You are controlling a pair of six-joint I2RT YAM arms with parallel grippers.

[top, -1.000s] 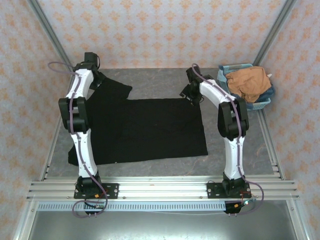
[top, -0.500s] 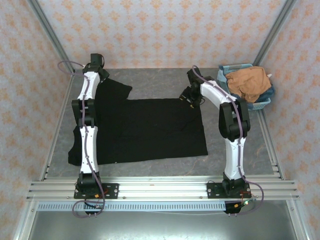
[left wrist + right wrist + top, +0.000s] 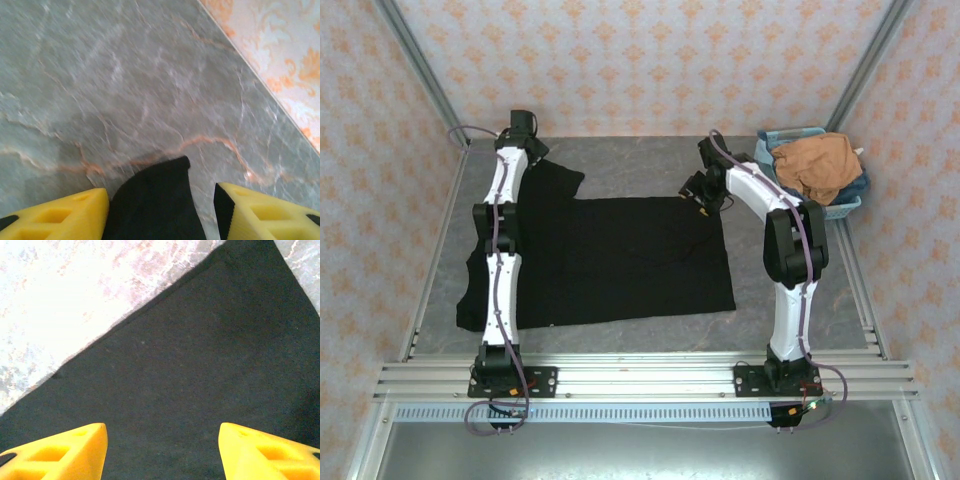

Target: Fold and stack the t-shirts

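Across the grey counter (image 3: 620,165) the black t-shirt (image 3: 620,260) is lying spread flat. The left arm (image 3: 498,250) is reaching nearly straight toward eleven o'clock, and the right arm (image 3: 790,250) is bending inward toward twelve. The orange-tan t-shirt (image 3: 815,165) is sitting in the basket (image 3: 845,210) at two o'clock. The left claw (image 3: 161,197) is gaping over the sleeve tip, gripping nothing. The right claw (image 3: 162,437) is hanging released above the shirt's far right corner.

A light-blue plastic basket (image 3: 767,150) is sitting at the far right corner of the grey, marble-veined tabletop (image 3: 640,165), close to the wall. Cream wallpaper (image 3: 650,60) with an orange pattern is lining three sides, and silver metal rails (image 3: 650,375) are running along the near edge.
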